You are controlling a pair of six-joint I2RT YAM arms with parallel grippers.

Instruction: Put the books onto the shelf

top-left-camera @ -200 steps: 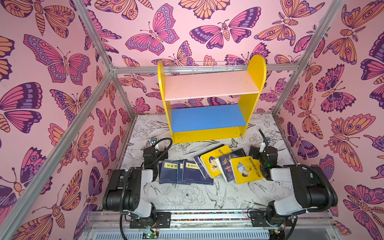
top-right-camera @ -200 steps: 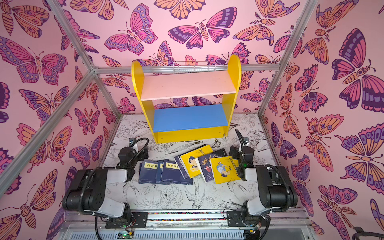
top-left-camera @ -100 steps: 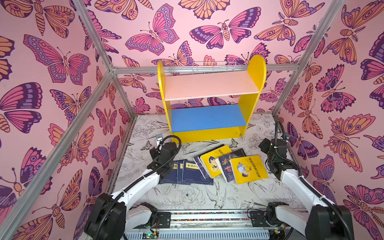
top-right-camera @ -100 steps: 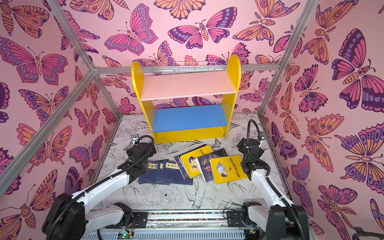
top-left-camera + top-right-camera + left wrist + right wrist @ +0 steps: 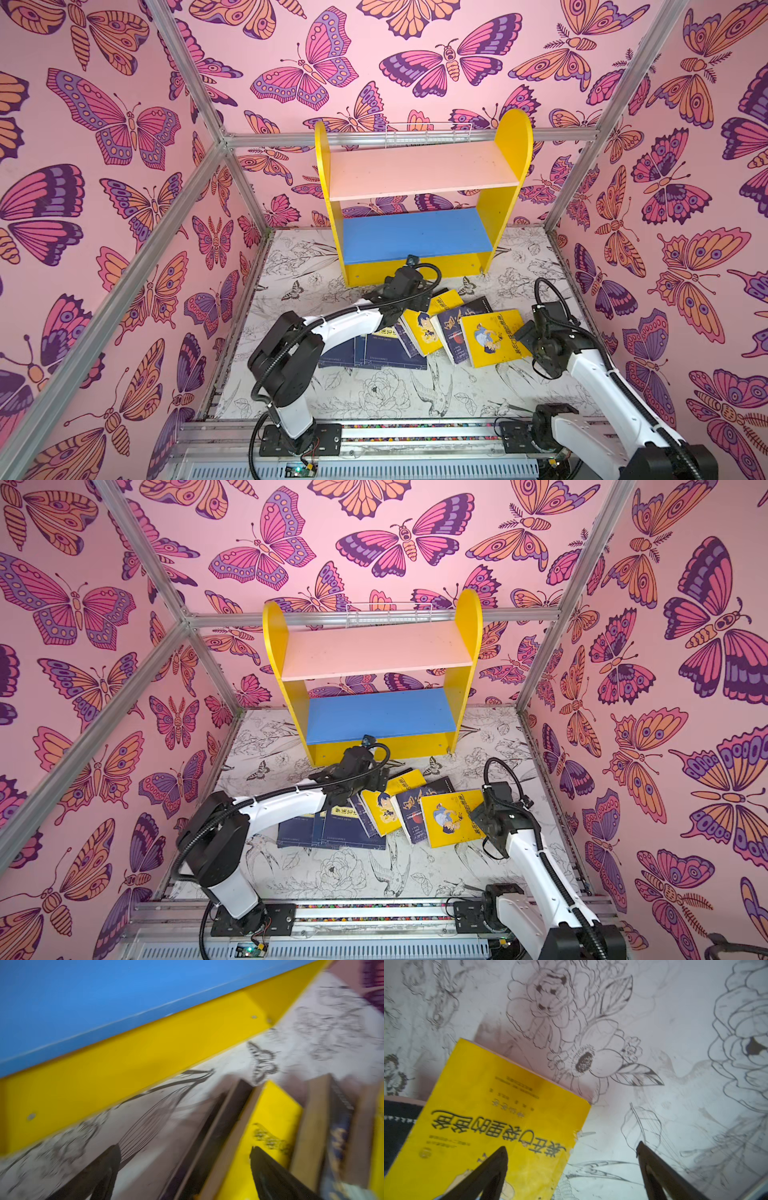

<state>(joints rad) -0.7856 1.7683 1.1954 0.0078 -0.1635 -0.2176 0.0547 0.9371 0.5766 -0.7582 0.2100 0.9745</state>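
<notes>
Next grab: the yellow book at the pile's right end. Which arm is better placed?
Right. The right arm is beside that yellow book, open jaws straddling its edge; the left arm is over the middle books, nearer the shelf.

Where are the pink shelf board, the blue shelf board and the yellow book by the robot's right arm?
pink board [image 5: 419, 174]: in a top view, middle of its top.
blue board [image 5: 415, 235]: in a top view, middle of its top.
yellow book [image 5: 494, 338]: in a top view, middle of its cover.

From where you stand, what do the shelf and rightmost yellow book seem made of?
The shelf: likely painted wood board, matte; screw heads show in its yellow base strip. The rightmost yellow book: paper, a thin soft cover with worn, chipped edges.
</notes>
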